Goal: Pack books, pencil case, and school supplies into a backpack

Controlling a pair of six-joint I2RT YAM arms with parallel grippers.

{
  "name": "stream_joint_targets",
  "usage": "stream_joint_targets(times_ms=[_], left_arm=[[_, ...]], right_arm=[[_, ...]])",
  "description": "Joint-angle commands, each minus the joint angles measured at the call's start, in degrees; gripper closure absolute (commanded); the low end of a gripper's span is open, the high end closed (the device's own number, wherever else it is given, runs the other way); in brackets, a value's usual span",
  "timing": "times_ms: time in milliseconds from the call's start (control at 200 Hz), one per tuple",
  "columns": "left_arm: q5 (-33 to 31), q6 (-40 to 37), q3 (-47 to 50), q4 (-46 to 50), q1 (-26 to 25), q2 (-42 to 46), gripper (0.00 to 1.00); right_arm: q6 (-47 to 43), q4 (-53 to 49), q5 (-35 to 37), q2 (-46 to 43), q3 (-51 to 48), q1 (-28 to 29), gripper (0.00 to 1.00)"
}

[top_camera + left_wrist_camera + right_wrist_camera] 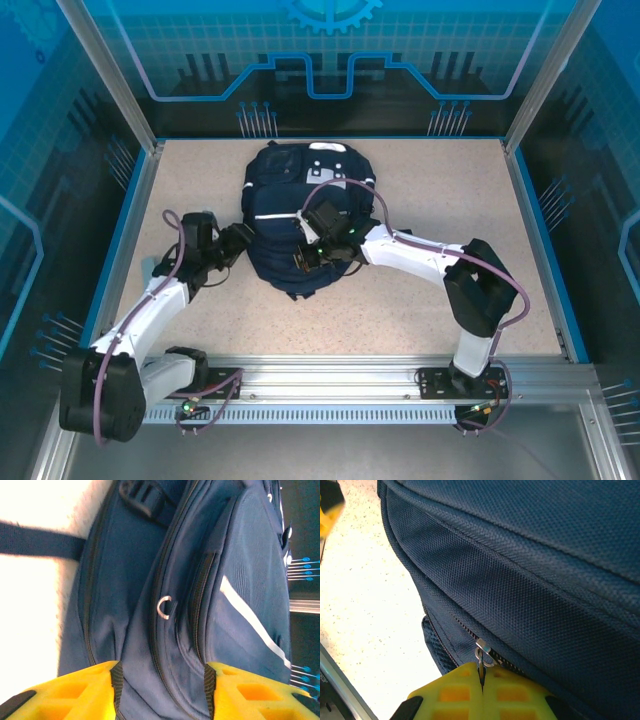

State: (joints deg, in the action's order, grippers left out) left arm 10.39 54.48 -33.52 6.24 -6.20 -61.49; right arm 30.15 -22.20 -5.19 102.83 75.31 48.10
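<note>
The navy backpack (290, 215) lies flat in the middle of the table, its white stripe (275, 216) across the front. My left gripper (243, 243) is held open at its left side; in the left wrist view the yellow fingers (85, 690) stand apart with nothing pinched between the pads, below a metal zipper ring (164, 607). My right gripper (305, 258) sits at the bag's lower front. Its gripper (482, 682) is shut on the thin metal zipper pull (481, 656) of the backpack (530, 555). The books and pencil case are out of view.
The speckled beige table (430, 180) surrounds the bag, bounded by a blue rim and glass walls. A dark strap (35, 540) runs off the bag's side across the table. The aluminium rail (330, 385) carrying the arm bases lies along the near edge.
</note>
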Motion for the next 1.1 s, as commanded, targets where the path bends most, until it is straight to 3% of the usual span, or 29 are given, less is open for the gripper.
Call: stream_joint_targets(times_ms=[0, 365, 605, 895, 1096], left_arm=[[7.0, 6.7, 2.0, -4.8, -1.0, 0.6, 0.51], [5.9, 11.9, 2.9, -15.8, -7.7, -7.9, 0.55], [3.5, 13.0, 3.8, -17.5, -8.1, -10.4, 0.60], [0.0, 13.8, 6.6, -15.4, -8.4, -6.2, 0.63], [-3.7, 13.2, 8.6, -11.5, -9.0, -2.3, 0.57]], right_arm=[[0.6, 2.1, 0.4, 1.1, 1.9, 0.3, 1.00], [0.8, 1.6, 0.7, 0.3, 1.3, 0.3, 1.00], [1.2, 1.3, 1.5, -0.9, -0.3, 0.4, 1.00], [2.1, 0.9, 2.9, -1.1, -1.0, 0.4, 1.00], [2.0, 0.8, 2.4, -0.8, -0.5, 0.3, 1.00]])
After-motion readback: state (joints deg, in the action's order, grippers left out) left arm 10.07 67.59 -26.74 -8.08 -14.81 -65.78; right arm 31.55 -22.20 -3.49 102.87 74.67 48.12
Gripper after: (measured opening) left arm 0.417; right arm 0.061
